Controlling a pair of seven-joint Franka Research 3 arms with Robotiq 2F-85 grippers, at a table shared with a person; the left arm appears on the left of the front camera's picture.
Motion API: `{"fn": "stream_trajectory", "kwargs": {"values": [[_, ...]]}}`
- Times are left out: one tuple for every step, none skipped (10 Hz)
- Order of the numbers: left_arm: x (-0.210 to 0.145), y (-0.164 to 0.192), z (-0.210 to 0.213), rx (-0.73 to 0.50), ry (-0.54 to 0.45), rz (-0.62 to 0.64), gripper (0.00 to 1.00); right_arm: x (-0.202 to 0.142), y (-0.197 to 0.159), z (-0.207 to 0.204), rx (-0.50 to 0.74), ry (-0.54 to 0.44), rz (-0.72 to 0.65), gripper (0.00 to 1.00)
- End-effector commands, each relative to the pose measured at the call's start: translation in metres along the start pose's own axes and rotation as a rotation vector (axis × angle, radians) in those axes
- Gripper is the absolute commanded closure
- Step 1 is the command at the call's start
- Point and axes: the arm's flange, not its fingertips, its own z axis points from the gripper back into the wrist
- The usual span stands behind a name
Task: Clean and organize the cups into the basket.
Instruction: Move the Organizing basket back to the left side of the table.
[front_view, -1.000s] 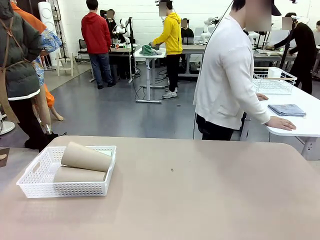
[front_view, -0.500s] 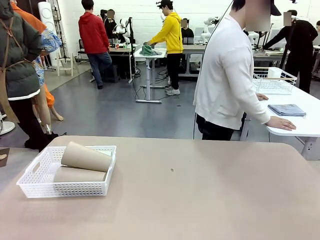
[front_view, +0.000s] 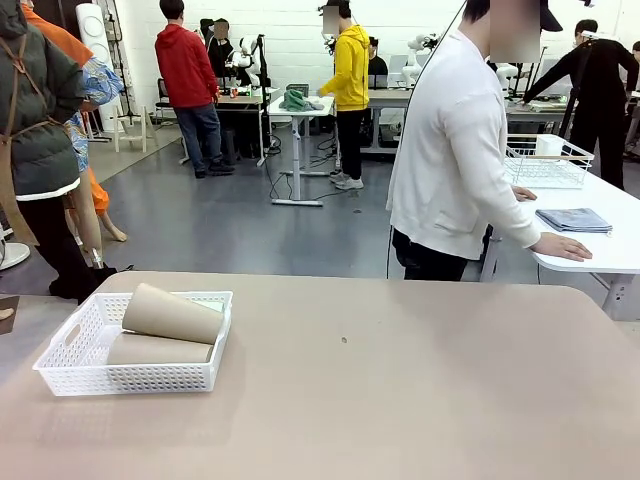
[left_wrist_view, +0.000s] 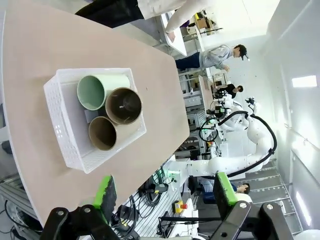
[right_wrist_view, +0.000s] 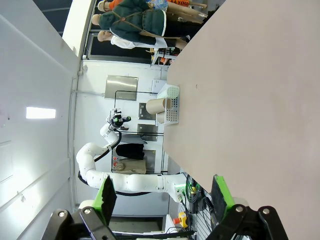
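Well ahead of the left pincer, whose fingers are spread wide and empty, three cups lie in the basket; the right pincer gapes empty too.

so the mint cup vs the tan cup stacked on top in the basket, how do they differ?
Colour: the mint cup is pale green, the top tan cup is beige-brown. Position: the mint cup lies on the floor of the basket; the top tan cup rests higher, on it and on the other tan cup. Shared: both lie on their sides, open mouths the same way, same tumbler shape.
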Motion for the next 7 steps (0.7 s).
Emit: {"fn": "stream_trajectory", "kwargs": {"values": [[-0.0006, 0.0017, -0.0014, 0.004, 0.008, 0.005, 0.0, -0.0014, -0.0005, 0.0004, -0.002, 0.005, 0.003, 0.0], [-0.0006, 0.0017, -0.0014, 0.004, 0.008, 0.005, 0.0, -0.0014, -0.0005, 0.0004, -0.002, 0.005, 0.003, 0.0], [-0.0006, 0.0017, -0.0014, 0.004, 0.008, 0.005, 0.0, -0.0014, -0.0005, 0.0004, -0.002, 0.005, 0.003, 0.0], [-0.0006, 0.0017, -0.0014, 0.004, 0.008, 0.005, 0.0, -0.0014, -0.0005, 0.0004, -0.002, 0.005, 0.003, 0.0], [-0.0006, 0.0017, -0.0014, 0.004, 0.008, 0.005, 0.0, -0.0014, -0.0005, 0.0004, -0.002, 0.005, 0.003, 0.0], [-0.0006, 0.0017, -0.0014, 0.004, 0.008, 0.005, 0.0, -0.0014, -0.0005, 0.0004, -0.002, 0.005, 0.003, 0.0], [-0.0006, 0.0017, -0.0014, 0.004, 0.008, 0.005, 0.0, -0.0014, -0.0005, 0.0004, -0.002, 0.005, 0.003, 0.0]]}}
